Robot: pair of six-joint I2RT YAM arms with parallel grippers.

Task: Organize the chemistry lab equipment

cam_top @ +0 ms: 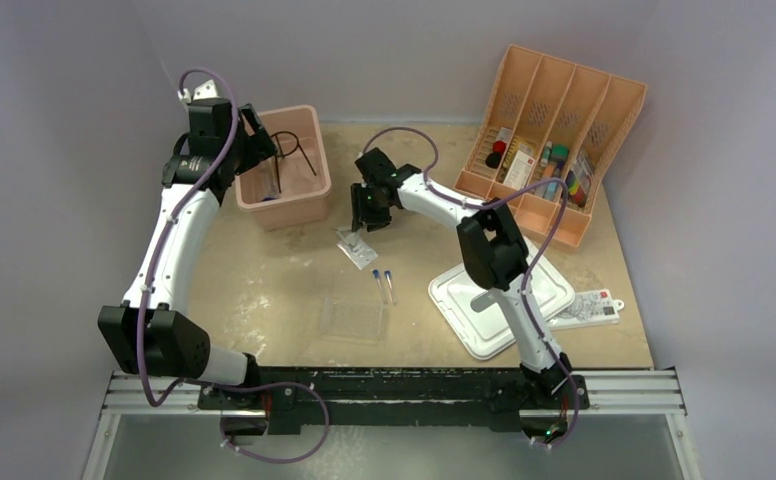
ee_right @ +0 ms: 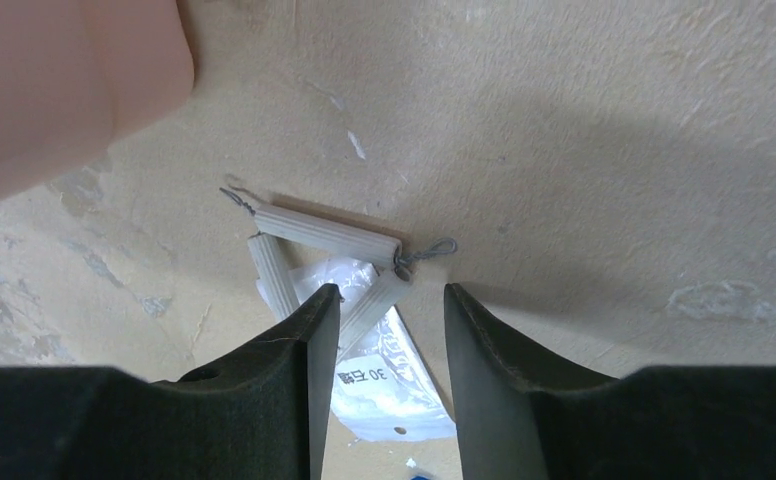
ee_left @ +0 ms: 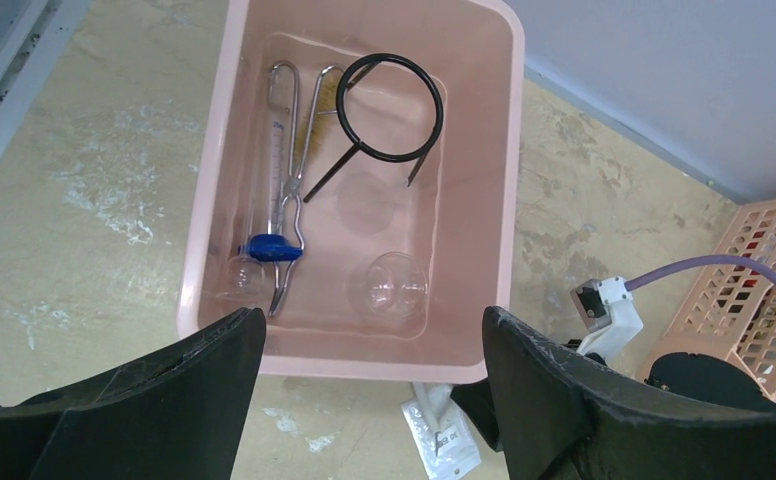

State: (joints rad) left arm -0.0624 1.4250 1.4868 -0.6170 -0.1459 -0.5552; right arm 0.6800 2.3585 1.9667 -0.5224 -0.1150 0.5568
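Hovering over the pink bin [ee_left: 509, 150] at the far left of the tabletop [cam_top: 264, 290], my left end effector [ee_left: 372, 315] is released, its two black fingers spread wide with nothing between them. Inside the bin lie the steel scissor-handled forceps [ee_left: 289, 190], running lengthwise along the left wall. The blue-based glass piece [ee_left: 269, 247] lies beside them, its blue part touching the forceps. The black wire ring on a stem [ee_left: 392, 108] leans at the far end, and a clear round glass item [ee_left: 394, 285] sits near the front wall.

Toward the middle of the tabletop lies the clear plastic tray [cam_top: 354, 318], and just beyond it the two blue-capped thin tubes [cam_top: 384, 283] lie side by side.

My right end effector [ee_right: 392, 292] is down at the tabletop over the wire triangle [ee_right: 329, 232], which lies partly on a small clear plastic packet [ee_right: 379, 380]. Its fingers stand apart on either side of one ribbed leg of the triangle, not clenched on it.

Further right are a white square lid [cam_top: 464, 300] and, at the far corner, an orange divided organizer [cam_top: 564, 100].
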